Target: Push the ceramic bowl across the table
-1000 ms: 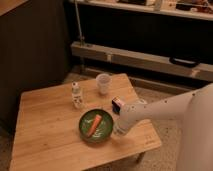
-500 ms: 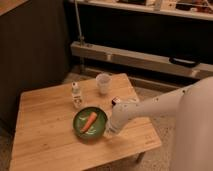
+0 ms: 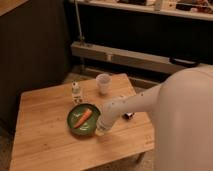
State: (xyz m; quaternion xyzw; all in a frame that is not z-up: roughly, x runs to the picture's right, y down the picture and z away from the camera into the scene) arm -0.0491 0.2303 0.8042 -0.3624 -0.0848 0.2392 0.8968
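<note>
The ceramic bowl (image 3: 80, 125) is a shallow dark-green dish near the middle of the light wooden table (image 3: 45, 145). An orange carrot-like piece (image 3: 85, 116) lies inside it. My gripper (image 3: 102, 127) is at the end of the white arm (image 3: 135, 102), which reaches in from the right. The gripper is low over the table and pressed against the bowl's right rim.
A small translucent white cup (image 3: 103, 83) stands at the table's far edge. A small white bottle (image 3: 76, 92) stands just behind the bowl. A small dark object (image 3: 128, 116) lies under the arm. A dark shelf unit (image 3: 125, 55) runs behind the table.
The bowl has slid left across the table with the gripper following against its right rim. The cup and the bottle have not moved.
</note>
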